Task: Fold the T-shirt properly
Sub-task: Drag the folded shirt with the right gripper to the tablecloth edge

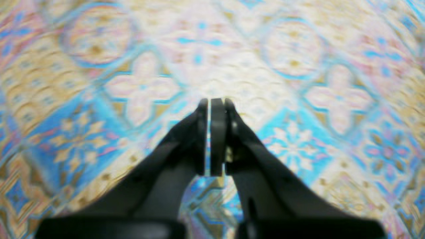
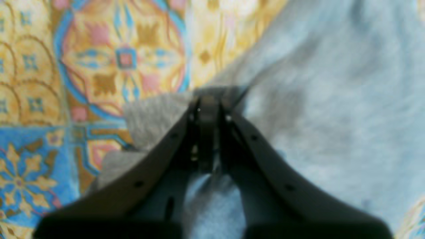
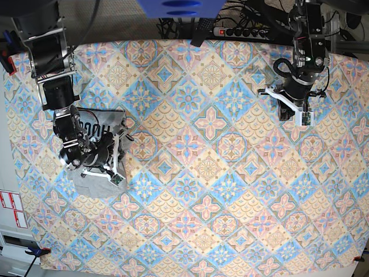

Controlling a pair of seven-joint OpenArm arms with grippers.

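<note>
Right gripper [image 2: 207, 99] clamps the bunched grey T-shirt [image 3: 99, 151]; left gripper [image 1: 214, 103], pads together, hovers over tablecloth [image 3: 207, 173] well away.

The T-shirt [image 3: 98, 151] is found bunched on the tablecloth [image 3: 202, 173], far over at the left of the base view, near the table's left edge. The right gripper [image 3: 119, 157] is set directly on top of it, at its right-hand part, with cloth caught between the closed jaws. The left gripper [image 3: 291, 118] is placed well apart, across at the upper right, over bare tablecloth. A power strip [image 3: 245, 32] is seen behind the table's far edge, toward the right.
</note>
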